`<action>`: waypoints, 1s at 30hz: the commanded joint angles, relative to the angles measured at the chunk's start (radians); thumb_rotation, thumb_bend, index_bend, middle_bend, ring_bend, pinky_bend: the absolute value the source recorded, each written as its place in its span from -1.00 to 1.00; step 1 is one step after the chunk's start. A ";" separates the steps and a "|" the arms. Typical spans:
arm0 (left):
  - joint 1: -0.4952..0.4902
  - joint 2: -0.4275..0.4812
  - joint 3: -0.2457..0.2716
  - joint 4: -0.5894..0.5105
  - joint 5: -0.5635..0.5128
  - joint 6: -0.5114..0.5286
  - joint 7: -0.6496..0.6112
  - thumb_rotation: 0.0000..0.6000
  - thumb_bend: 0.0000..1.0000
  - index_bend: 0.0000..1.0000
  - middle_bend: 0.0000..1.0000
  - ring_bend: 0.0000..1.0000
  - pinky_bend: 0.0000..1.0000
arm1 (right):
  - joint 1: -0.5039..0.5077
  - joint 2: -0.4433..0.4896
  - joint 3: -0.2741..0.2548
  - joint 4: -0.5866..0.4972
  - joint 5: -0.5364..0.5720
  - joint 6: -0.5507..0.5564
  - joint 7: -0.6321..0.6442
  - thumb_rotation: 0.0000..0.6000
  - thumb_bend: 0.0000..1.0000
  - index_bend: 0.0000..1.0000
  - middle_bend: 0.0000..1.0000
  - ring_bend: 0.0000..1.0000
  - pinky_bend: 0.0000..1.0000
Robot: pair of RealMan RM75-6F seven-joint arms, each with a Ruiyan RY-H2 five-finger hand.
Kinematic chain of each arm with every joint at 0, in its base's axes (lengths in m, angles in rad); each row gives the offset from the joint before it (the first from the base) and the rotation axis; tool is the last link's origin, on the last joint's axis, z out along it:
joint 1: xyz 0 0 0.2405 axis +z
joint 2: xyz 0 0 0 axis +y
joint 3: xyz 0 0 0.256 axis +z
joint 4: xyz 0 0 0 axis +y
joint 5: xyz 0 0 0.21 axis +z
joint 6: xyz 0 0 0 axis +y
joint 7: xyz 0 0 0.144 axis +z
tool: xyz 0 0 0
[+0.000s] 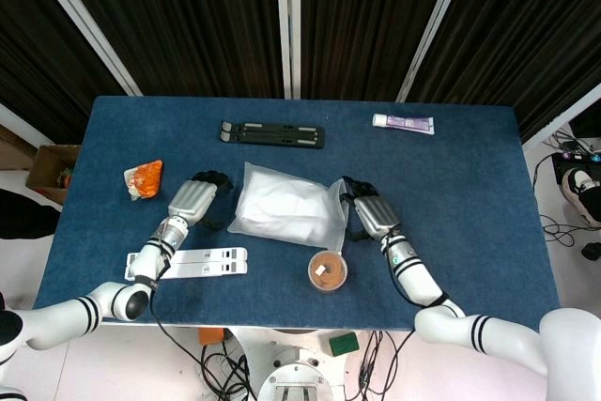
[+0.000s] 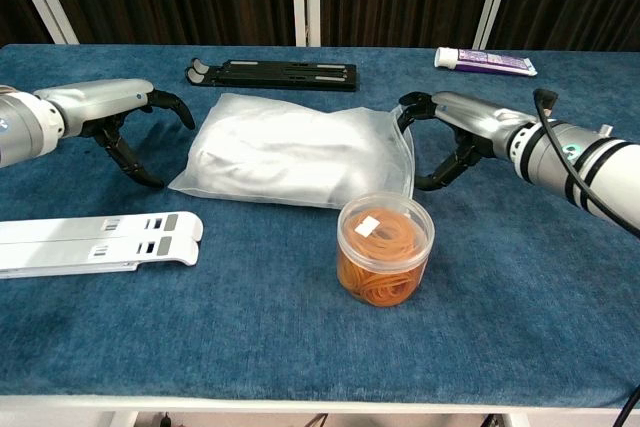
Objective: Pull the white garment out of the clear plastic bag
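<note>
The clear plastic bag (image 1: 286, 206) (image 2: 290, 152) lies flat in the middle of the blue table with the white garment (image 2: 275, 147) folded inside it. My right hand (image 1: 366, 214) (image 2: 450, 137) is at the bag's right edge. Its fingertips (image 2: 408, 107) touch the far right corner, where the film is raised a little. The thumb hangs apart near the table, and nothing is pinched. My left hand (image 1: 193, 199) (image 2: 115, 117) hovers just left of the bag, fingers curved and spread, clear of the film.
A clear jar of orange rubber bands (image 1: 328, 270) (image 2: 385, 247) stands just in front of the bag's right corner. A white folding stand (image 1: 202, 261) (image 2: 95, 240) lies front left. A black stand (image 1: 272, 133) (image 2: 272, 72), a toothpaste tube (image 1: 403, 123) (image 2: 485, 61) and an orange packet (image 1: 144, 177) lie further off.
</note>
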State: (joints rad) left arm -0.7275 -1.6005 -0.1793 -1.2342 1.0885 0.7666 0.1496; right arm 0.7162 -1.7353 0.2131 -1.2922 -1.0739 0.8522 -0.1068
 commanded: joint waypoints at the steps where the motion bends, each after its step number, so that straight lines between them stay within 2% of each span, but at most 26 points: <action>1: 0.001 0.001 0.002 -0.005 -0.009 0.001 0.001 1.00 -0.82 -0.51 -0.74 -0.85 -0.75 | 0.005 -0.041 0.009 0.032 -0.027 0.022 0.034 1.00 -0.42 -0.32 -1.00 -1.00 -1.00; 11: -0.005 -0.003 0.011 -0.007 -0.016 -0.002 -0.003 1.00 -0.82 -0.51 -0.74 -0.85 -0.75 | -0.004 -0.111 0.015 0.098 -0.142 0.088 0.197 1.00 -0.41 -0.32 -1.00 -1.00 -1.00; 18: -0.011 -0.009 0.009 0.000 -0.035 -0.008 -0.004 1.00 -0.82 -0.51 -0.74 -0.85 -0.75 | 0.009 -0.146 0.006 0.140 -0.162 0.073 0.202 1.00 -0.41 -0.32 -0.98 -1.00 -1.00; 22: -0.014 -0.012 0.009 0.003 -0.043 -0.012 -0.005 1.00 -0.82 -0.51 -0.74 -0.85 -0.75 | 0.020 -0.200 0.008 0.206 -0.177 0.090 0.192 1.00 -0.40 -0.31 -0.93 -1.00 -1.00; 26: -0.014 -0.010 0.010 -0.003 -0.045 -0.007 -0.006 1.00 -0.82 -0.51 -0.74 -0.85 -0.75 | 0.036 -0.287 0.020 0.331 -0.196 0.128 0.194 1.00 -0.28 -0.14 -0.84 -1.00 -1.00; 30: -0.009 0.004 0.017 -0.018 -0.036 0.006 -0.002 1.00 -0.82 -0.51 -0.74 -0.85 -0.75 | 0.059 -0.371 0.036 0.480 -0.225 0.178 0.215 1.00 -0.01 0.17 -0.69 -1.00 -1.00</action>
State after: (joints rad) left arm -0.7385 -1.6007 -0.1644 -1.2486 1.0500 0.7691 0.1466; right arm 0.7551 -2.0409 0.2348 -0.9066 -1.2743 0.9900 0.0935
